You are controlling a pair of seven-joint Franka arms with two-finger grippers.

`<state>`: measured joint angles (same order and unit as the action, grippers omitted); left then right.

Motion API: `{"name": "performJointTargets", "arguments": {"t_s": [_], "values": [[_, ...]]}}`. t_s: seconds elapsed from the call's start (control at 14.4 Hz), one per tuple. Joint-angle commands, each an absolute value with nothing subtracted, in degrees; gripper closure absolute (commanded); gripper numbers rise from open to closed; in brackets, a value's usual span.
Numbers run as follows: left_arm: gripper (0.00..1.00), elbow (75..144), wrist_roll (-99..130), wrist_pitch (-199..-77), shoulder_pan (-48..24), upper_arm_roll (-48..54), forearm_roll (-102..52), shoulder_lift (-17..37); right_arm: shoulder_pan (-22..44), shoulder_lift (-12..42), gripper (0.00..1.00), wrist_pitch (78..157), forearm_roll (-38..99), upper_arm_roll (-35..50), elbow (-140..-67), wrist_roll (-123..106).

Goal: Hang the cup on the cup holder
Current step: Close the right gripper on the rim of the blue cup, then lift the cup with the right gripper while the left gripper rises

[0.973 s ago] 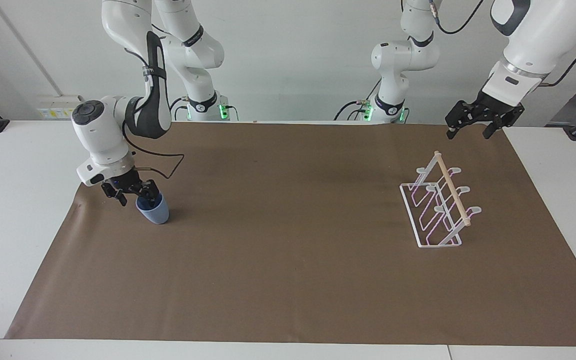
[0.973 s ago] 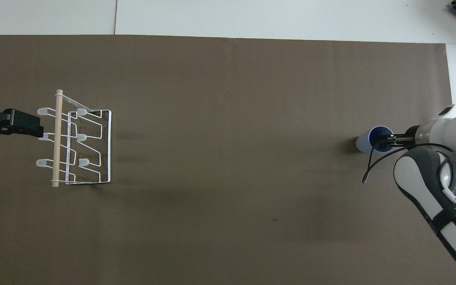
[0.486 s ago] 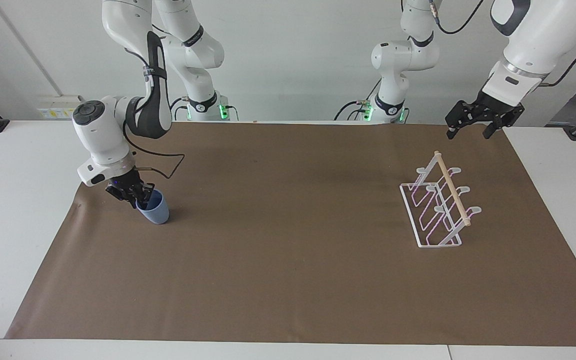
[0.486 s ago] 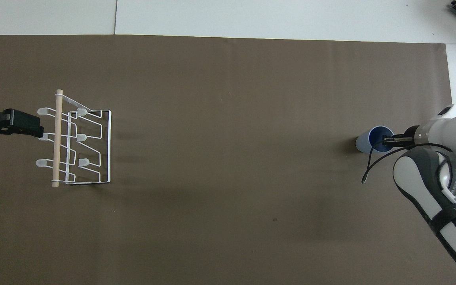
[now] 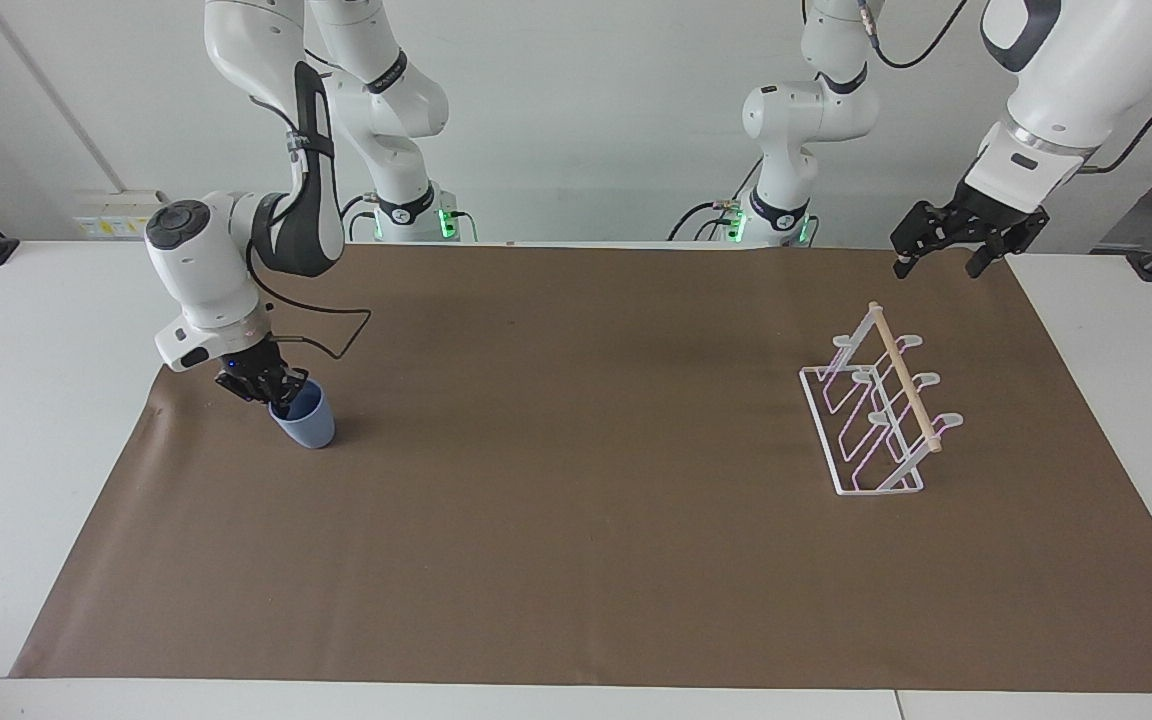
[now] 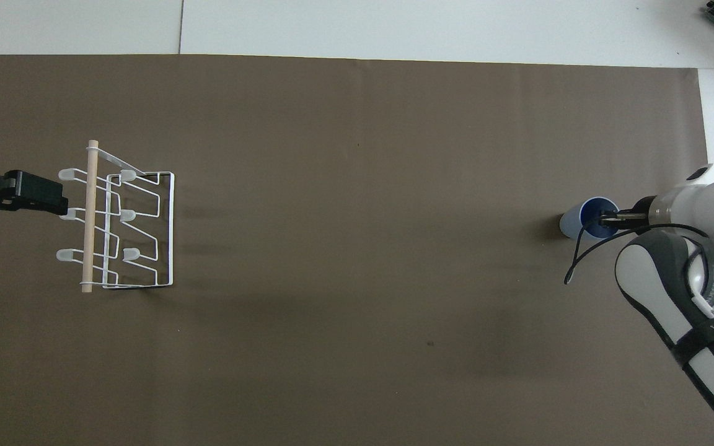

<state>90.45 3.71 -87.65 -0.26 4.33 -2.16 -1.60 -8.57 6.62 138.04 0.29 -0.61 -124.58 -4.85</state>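
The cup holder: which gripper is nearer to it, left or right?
Left. The left gripper hangs open in the air close beside the cup holder, not touching it. The right gripper is at the other end of the table, shut on the cup.

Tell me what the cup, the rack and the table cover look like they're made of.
Cup: probably plastic, matte light blue, no glare on its smooth wall. Rack: thin white wire, likely coated metal, with a pale bare-wood dowel on top. Cover: brown sheet, paper-like, matte, faintly creased.
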Motion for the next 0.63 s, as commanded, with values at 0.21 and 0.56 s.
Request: {"name": "performJointTargets", "arguments": {"t_s": [0.21,0.56], "values": [[0.00,92.3,3.3,-88.2,0.3,4.6,-1.3,-3.0,-8.1,7.6,1.00,132.6,5.5,-0.2,-120.9,-3.8],[0.00,92.2,3.7,-88.4,1.5,4.4,-1.3,-3.2,-7.9,7.6,1.00,129.0,22.1,0.9,-119.4,-4.3]]}}
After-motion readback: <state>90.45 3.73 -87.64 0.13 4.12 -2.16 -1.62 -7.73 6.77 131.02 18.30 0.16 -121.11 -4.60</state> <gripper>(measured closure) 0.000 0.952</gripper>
